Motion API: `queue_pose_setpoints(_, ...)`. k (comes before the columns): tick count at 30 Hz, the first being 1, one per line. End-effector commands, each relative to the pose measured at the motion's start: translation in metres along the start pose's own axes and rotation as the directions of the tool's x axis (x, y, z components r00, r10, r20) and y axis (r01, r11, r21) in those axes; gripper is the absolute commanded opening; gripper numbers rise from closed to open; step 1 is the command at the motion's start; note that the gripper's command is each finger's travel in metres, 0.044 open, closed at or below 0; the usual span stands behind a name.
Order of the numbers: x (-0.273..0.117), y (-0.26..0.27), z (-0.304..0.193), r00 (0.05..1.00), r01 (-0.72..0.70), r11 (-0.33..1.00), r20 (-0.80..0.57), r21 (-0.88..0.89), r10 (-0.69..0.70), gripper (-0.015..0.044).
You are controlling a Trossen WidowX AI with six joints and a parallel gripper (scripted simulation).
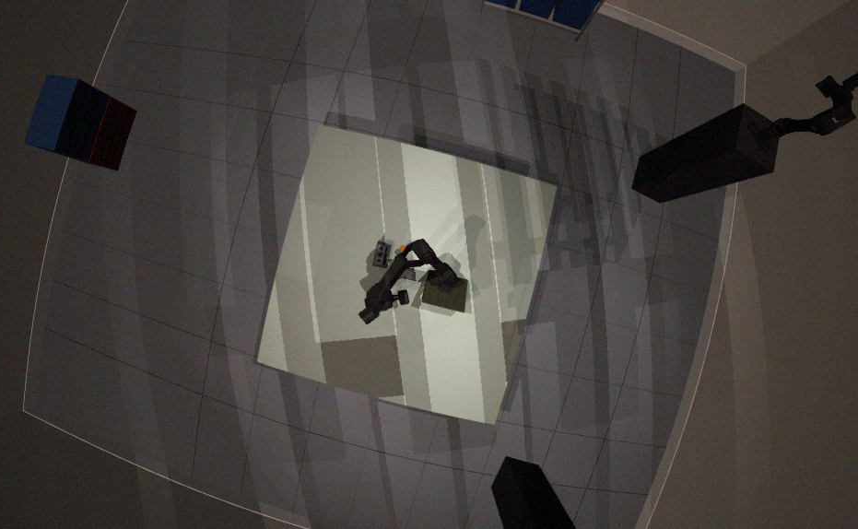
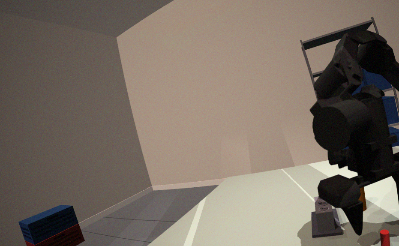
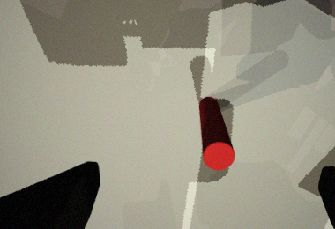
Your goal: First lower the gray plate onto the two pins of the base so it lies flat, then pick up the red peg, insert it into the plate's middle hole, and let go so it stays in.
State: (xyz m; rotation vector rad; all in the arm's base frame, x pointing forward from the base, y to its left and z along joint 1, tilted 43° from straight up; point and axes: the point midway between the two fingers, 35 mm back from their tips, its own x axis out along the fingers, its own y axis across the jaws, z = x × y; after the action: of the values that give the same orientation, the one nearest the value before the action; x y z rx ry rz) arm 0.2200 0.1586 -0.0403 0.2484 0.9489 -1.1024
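Note:
The gray plate [image 1: 385, 252] [image 2: 325, 222] appears to lie flat on the darker base [image 2: 314, 226]; holes show on its top, but the two pins are too small or hidden to make out. The red peg [image 2: 384, 237] [image 3: 218, 156] stands upright on the table, apart from the plate. My gripper [image 2: 382, 224] [image 3: 211, 177] is open and empty, pointing down above the peg. In the wrist view the peg's top lies between the fingertips, a little above the line joining them. In the top view the arm hides the peg.
An orange cylinder [image 1: 402, 248] [image 2: 363, 202] stands beside the plate and base, partly behind a finger in the exterior view. The arm's mount [image 1: 444, 293] is on the table. Blue and red boxes [image 1: 79, 122] [image 2: 52, 224] and a shelf [image 2: 338, 36] are farther off.

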Motion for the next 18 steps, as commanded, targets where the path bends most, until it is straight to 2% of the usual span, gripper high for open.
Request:
queue_pose_setpoints(1,0.009,-0.002,0.001,1.0,0.008,1.0,0.006,-0.008,-0.008,0.044)
queue_pose_setpoints(18,0.037,-0.003,0.001,1.0,0.008,1.0,0.007,-0.007,-0.008,0.044)
